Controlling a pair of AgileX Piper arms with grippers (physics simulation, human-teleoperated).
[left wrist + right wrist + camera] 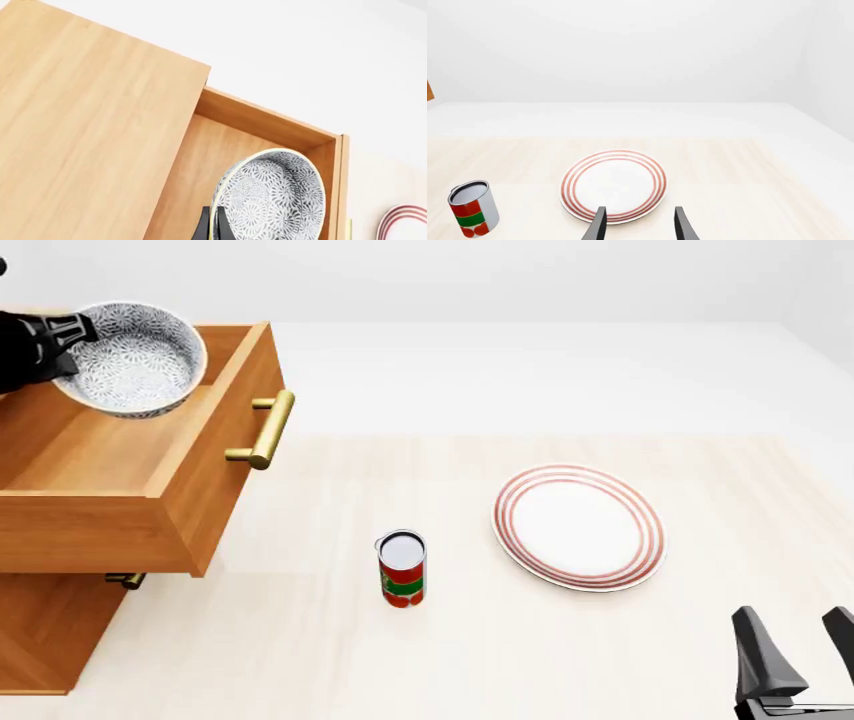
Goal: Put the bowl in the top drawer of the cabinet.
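The blue-grey floral bowl point(135, 358) hangs tilted over the open top drawer point(100, 455) of the wooden cabinet point(40, 635). My left gripper point(74, 340) is shut on the bowl's rim at its left side. In the left wrist view the bowl point(275, 197) stands on edge above the drawer's floor point(200, 165), with the black fingers point(202, 226) pinching its rim, next to the cabinet's flat top point(87, 125). The drawer's brass bar handle point(267, 430) faces right. My right gripper point(801, 645) stands open and holds nothing at the near right; its fingers point(599, 225) point toward the plate.
A white plate with red rings point(578, 527) lies right of centre on the table; it also shows as plate point(614, 186) and plate point(403, 222). A red and green can point(400, 568) stands upright near the middle, the same can point(472, 207). The lower drawer's handle point(124, 580) peeks out under the top drawer.
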